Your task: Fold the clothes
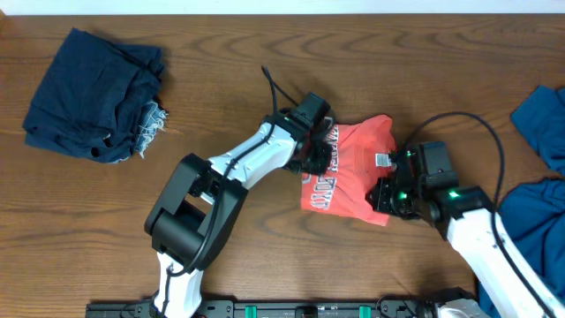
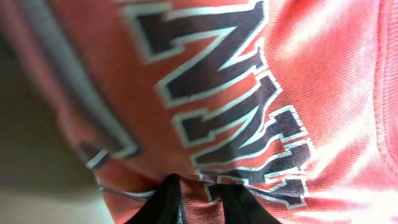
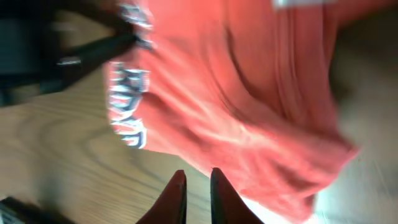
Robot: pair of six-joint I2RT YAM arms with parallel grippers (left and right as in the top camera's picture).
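Note:
The clothes here are chiefly a coral-red T-shirt [image 1: 357, 172], lying bunched at the table's middle with its white-edged lettering [image 1: 320, 181] on the left side and a white neck label [image 1: 383, 160] on the right. My left gripper [image 1: 315, 155] is at the shirt's left edge. In the left wrist view the black fingers [image 2: 166, 202] are opening at a fold of the red cloth [image 2: 311, 62]. My right gripper [image 1: 388, 191] is at the shirt's right edge. Its fingertips [image 3: 198, 175] stand a narrow gap apart over bare wood, holding nothing, with the shirt [image 3: 249, 93] just beyond them.
A folded dark navy garment [image 1: 93, 97] lies at the back left. Blue cloth [image 1: 540, 115] and more blue cloth [image 1: 538, 221] lie at the right edge, beside the right arm. A black rail [image 1: 282, 309] runs along the front edge.

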